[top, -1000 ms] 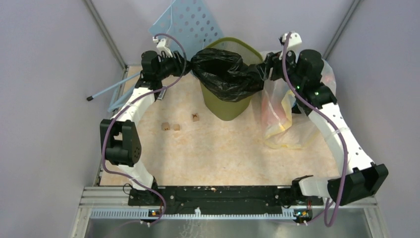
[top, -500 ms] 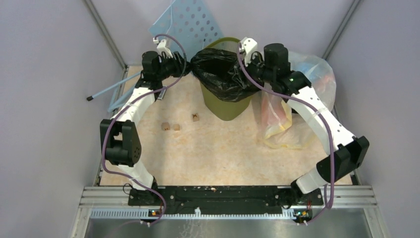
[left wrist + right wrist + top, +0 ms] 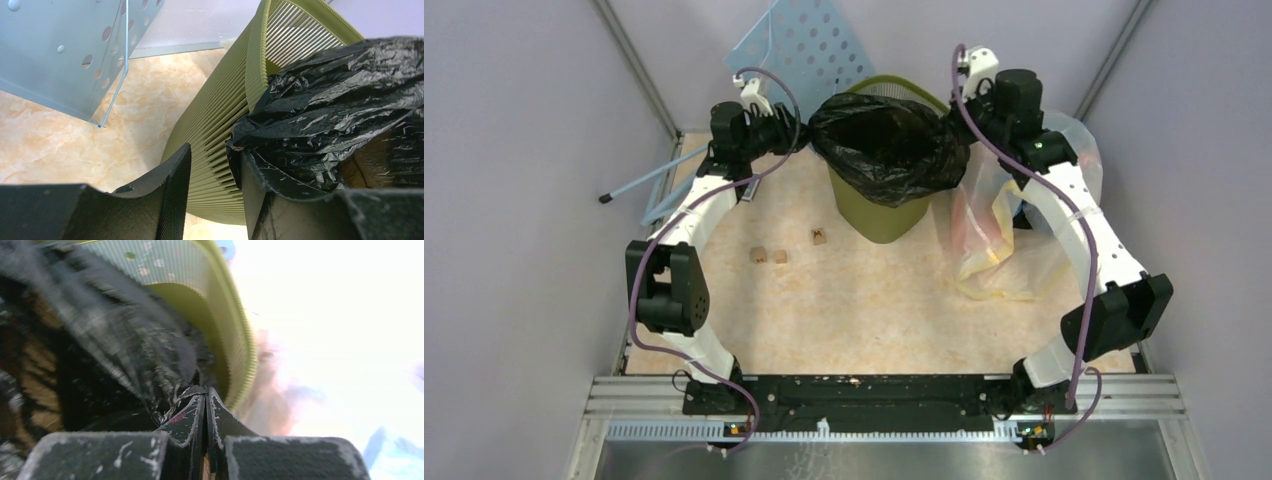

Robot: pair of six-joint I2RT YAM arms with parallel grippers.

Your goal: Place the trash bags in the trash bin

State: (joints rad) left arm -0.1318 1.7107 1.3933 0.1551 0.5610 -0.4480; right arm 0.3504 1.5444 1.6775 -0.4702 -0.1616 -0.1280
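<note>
The right gripper (image 3: 205, 402) is pinched shut on the black trash bag (image 3: 886, 140)'s edge at the olive trash bin (image 3: 879, 215)'s rim; the left gripper (image 3: 212, 165), partly open, is outside the bin with one finger at the bag's edge. The bin stands on a marbled beige table (image 3: 874, 310) between pale lilac walls (image 3: 514, 230)

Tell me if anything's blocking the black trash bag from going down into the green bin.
Nothing visible blocks it. The black trash bag is draped over the open mouth of the green bin. The left hand is outside the bin with one finger at the bag's edge; the right hand is shut on the bag's edge at the rim.
</note>
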